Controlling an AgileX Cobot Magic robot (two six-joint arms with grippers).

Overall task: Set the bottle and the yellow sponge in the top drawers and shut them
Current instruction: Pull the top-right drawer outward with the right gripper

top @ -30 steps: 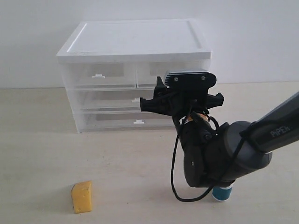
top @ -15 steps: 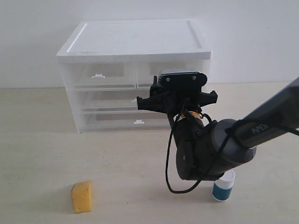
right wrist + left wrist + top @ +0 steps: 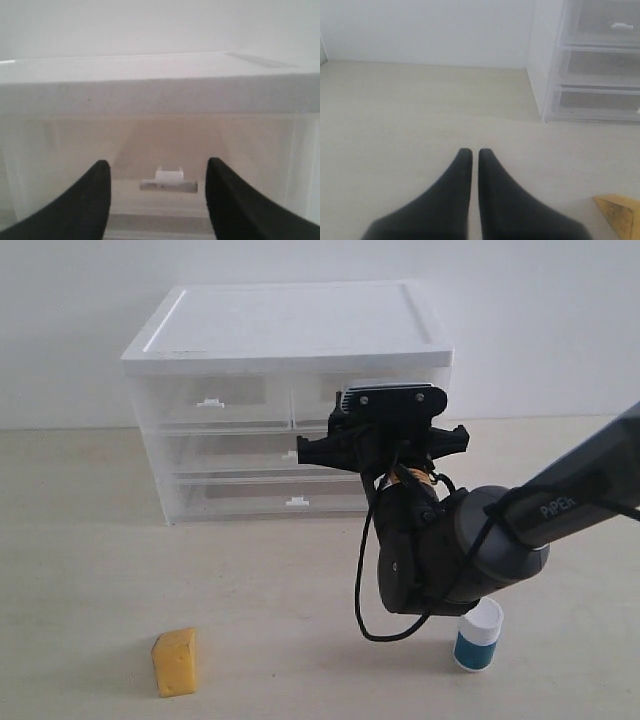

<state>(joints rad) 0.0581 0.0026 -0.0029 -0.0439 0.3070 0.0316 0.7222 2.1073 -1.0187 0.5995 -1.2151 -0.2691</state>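
The top drawers sit shut under the cabinet's white top (image 3: 290, 325). The left one (image 3: 210, 402) shows plainly; the right one is mostly hidden behind my right arm's wrist (image 3: 390, 425). My right gripper (image 3: 157, 167) is open and faces the right top drawer's small white handle (image 3: 169, 180), which lies a short way ahead between the fingers, apart from both. The bottle (image 3: 477, 635), teal with a white cap, stands upright on the table just right of that arm. The yellow sponge (image 3: 175, 661) rests at the front left, and its corner (image 3: 620, 212) shows beside my left gripper (image 3: 471, 151), which is shut on nothing.
Two full-width drawers (image 3: 296, 502) lie shut below the top pair. The beige table (image 3: 90, 540) runs back to a white wall. The right arm's dark body and its looping cable (image 3: 365, 570) hang over the table between the cabinet and the bottle.
The right arm has swung left and toward the cabinet, and the bottle it covered a second ago now shows whole. Sponge, bottle and drawers have not moved.
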